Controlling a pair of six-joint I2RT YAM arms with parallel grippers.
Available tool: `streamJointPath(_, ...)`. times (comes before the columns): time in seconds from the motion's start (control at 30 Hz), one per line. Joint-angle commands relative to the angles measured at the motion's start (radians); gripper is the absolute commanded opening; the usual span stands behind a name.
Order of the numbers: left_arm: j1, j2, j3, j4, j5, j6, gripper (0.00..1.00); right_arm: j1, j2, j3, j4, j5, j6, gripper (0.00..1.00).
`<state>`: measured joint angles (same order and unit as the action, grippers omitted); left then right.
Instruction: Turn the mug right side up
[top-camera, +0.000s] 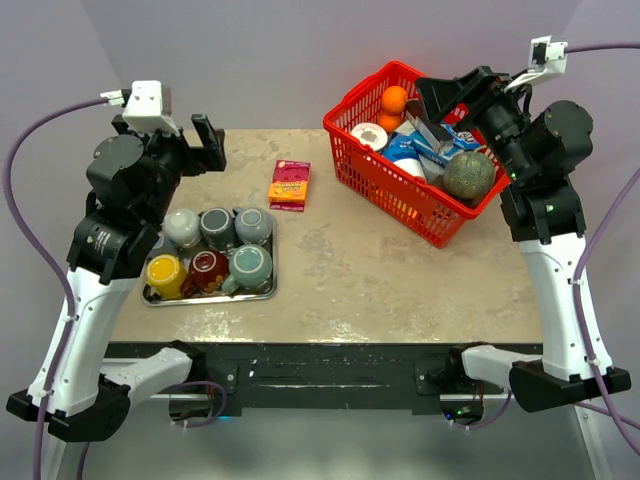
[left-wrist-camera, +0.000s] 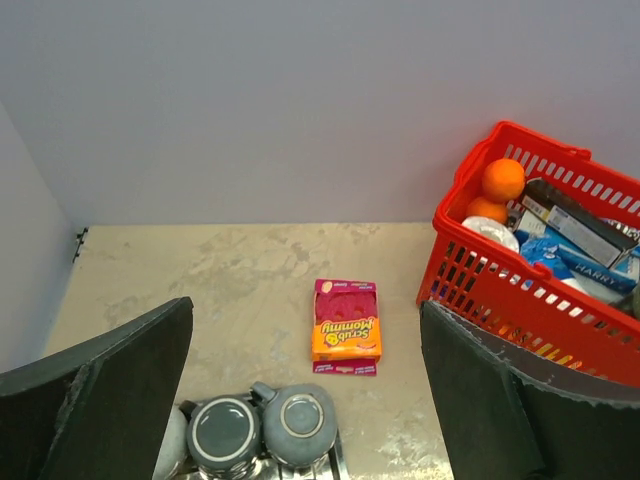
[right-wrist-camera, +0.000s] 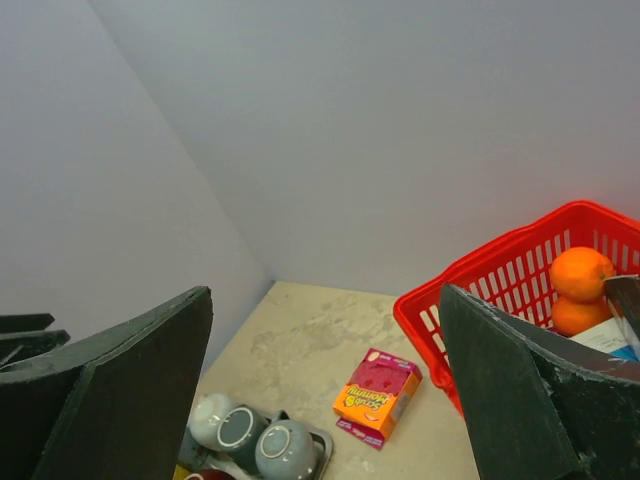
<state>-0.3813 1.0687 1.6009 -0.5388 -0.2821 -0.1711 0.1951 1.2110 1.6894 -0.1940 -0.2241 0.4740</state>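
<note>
A metal tray at the front left holds several mugs. The white, dark grey and grey-blue mugs stand bottom up in the back row. Yellow, maroon and teal-grey mugs fill the front row. The maroon one looks tipped. The left wrist view shows the dark grey and grey-blue bases. My left gripper hangs open and empty above the table behind the tray. My right gripper is open and empty above the red basket.
An orange and pink sponge box lies flat mid-table, also in the left wrist view and the right wrist view. A red basket at the back right holds oranges, boxes and a grey ball.
</note>
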Motion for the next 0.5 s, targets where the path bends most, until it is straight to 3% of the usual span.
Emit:
streamJointPath(0.0, -0.004, -0.036, -0.068, -0.020, 0.020, 0.030, 0.99, -0.002, -0.002, -0.036, 0.053, -0.078, 0.087, 0.99)
streamJointPath(0.07, -0.004, -0.062, -0.119, -0.026, 0.034, 0.027, 0.99, -0.003, -0.013, -0.089, 0.137, -0.127, 0.136, 0.99)
streamJointPath(0.27, -0.004, -0.114, -0.277, -0.107, 0.038, -0.022, 0.99, -0.003, 0.033, -0.022, 0.038, -0.207, 0.091, 0.99)
streamJointPath(0.47, -0.004, -0.188, -0.522, -0.087, 0.110, -0.073, 0.99, -0.002, 0.054, -0.103, 0.120, -0.377, 0.140, 0.99)
